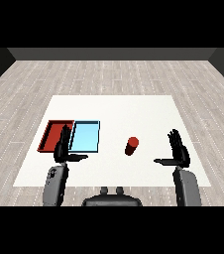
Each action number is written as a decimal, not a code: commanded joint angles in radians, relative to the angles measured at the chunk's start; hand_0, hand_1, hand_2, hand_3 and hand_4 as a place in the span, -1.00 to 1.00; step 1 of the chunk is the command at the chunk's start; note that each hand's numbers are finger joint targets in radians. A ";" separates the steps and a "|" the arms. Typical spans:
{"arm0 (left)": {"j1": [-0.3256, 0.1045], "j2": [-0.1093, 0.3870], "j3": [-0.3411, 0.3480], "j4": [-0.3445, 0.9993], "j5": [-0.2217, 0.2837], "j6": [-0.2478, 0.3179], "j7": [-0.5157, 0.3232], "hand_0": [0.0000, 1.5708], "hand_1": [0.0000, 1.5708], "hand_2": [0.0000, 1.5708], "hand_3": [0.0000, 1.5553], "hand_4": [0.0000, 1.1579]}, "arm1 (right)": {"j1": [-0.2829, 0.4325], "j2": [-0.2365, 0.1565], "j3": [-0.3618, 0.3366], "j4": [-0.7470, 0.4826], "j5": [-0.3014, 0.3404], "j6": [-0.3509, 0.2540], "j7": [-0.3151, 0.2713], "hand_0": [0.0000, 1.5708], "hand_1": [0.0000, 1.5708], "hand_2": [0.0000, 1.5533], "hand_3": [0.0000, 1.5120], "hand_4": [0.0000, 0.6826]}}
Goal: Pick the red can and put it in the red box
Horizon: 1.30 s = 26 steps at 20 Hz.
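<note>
Standing clear: red can (131,146), light blue tray (85,137) nearby.

Two boxy grey forearms end in a black left hand (63,149) and a black right hand (178,151), each with slender fingers and a thumb.

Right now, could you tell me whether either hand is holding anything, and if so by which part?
Nothing is held. The left hand and right hand are both open, and the red can stands untouched on the table between them.
</note>
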State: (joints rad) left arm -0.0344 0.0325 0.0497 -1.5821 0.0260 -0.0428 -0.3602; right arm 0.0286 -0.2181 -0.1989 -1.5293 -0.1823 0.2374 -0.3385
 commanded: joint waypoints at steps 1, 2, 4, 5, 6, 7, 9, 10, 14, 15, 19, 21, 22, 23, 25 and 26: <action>0.008 0.001 0.001 0.039 -0.006 -0.011 -0.087 -1.00 -1.00 -1.00 -1.00 -1.00 | 0.039 -0.007 -0.027 -0.009 -0.005 0.049 -0.061 -1.00 -1.00 -1.00 -1.00 -1.00; 0.033 -0.003 -0.007 0.035 -0.009 -0.012 -0.092 -1.00 -1.00 -1.00 -1.00 -1.00 | -0.050 -0.012 -0.033 0.072 0.016 0.028 -0.054 -1.00 -1.00 -1.00 -1.00 -1.00; -0.112 0.011 0.038 0.128 0.013 -0.002 -0.068 -1.00 -1.00 -1.00 -1.00 -1.00 | -0.057 -0.021 -0.052 0.049 -0.035 0.042 -0.007 -1.00 -1.00 -1.00 -1.00 -1.00; 0.008 -0.030 -0.022 0.059 -0.010 0.004 -0.102 -1.00 -1.00 -1.00 -1.00 -1.00 | -0.046 0.004 -0.039 0.135 0.003 0.057 -0.119 -1.00 -1.00 -1.00 -1.00 -1.00; 0.075 -0.009 -0.023 -0.005 -0.009 -0.019 -0.120 -1.00 -1.00 -1.00 -1.00 -1.00 | 0.027 0.029 -0.011 -0.039 -0.009 0.027 -0.005 -1.00 -1.00 -1.00 -1.00 -1.00; -0.008 0.007 0.009 -0.018 0.018 0.000 -0.018 -1.00 -1.00 -1.00 -1.00 -1.00 | -0.066 -0.001 -0.039 0.062 -0.018 0.035 0.008 -1.00 -1.00 -1.00 -1.00 -1.00; 0.028 0.028 0.029 0.019 0.052 -0.059 -0.085 -1.00 -1.00 -1.00 -1.00 -1.00 | 0.015 0.047 0.019 -0.014 0.023 0.033 -0.020 -1.00 -1.00 -1.00 -1.00 -1.00; 0.020 -0.023 -0.033 -0.054 0.024 -0.011 -0.013 -1.00 -1.00 -1.00 -1.00 -1.00 | -0.029 0.035 0.004 0.038 0.006 0.042 -0.010 -1.00 -1.00 -1.00 -1.00 -1.00; 0.015 0.000 0.000 -0.006 0.018 -0.004 -0.051 -1.00 -1.00 -1.00 -1.00 -1.00 | -0.045 0.044 0.011 0.074 0.027 0.046 -0.017 -1.00 -1.00 -1.00 -1.00 -1.00; 0.010 -0.002 0.005 0.031 0.040 -0.032 -0.093 -1.00 -1.00 -1.00 -1.00 -1.00 | -0.082 0.050 0.014 0.109 0.018 0.048 -0.019 -1.00 -1.00 -1.00 -1.00 -1.00; -0.026 -0.011 0.009 0.061 0.039 -0.017 -0.098 -1.00 -1.00 -1.00 -1.00 -1.00 | -0.135 0.084 0.049 0.129 0.028 0.003 0.063 -1.00 -1.00 -1.00 -1.00 -1.00; 0.063 0.018 0.012 -0.058 0.065 -0.051 -0.054 -1.00 -1.00 -1.00 -1.00 -1.00 | -0.150 0.076 0.026 0.214 0.023 0.025 -0.007 -1.00 -1.00 -1.00 -1.00 -1.00; 0.038 0.018 0.033 -0.034 0.067 -0.035 -0.067 -1.00 -1.00 -1.00 -1.00 -1.00 | -0.157 0.135 0.067 0.179 0.028 -0.017 0.028 -1.00 -1.00 -1.00 -1.00 -1.00; 0.067 -0.018 -0.016 -0.081 0.046 -0.010 -0.041 -1.00 -1.00 -1.00 -1.00 -1.00 | -0.145 0.084 0.040 0.189 0.016 0.022 0.035 -1.00 -1.00 -1.00 -1.00 -1.00; -0.040 0.024 0.056 0.059 0.099 -0.052 -0.068 -1.00 -1.00 -1.00 -1.00 -1.00 | -0.114 0.112 0.065 0.122 0.026 -0.020 0.089 -1.00 -1.00 -1.00 -1.00 -1.00; 0.033 -0.007 0.004 -0.054 0.054 -0.013 -0.053 -1.00 -1.00 -1.00 -1.00 -1.00 | -0.152 0.104 0.052 0.306 0.050 0.031 -0.072 -1.00 -1.00 -1.00 -1.00 -1.00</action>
State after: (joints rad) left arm -0.0256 0.0389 0.0682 -1.5986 0.0892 -0.0699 -0.4109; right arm -0.1068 -0.1221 -0.1513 -1.3472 -0.1534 0.2444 -0.3172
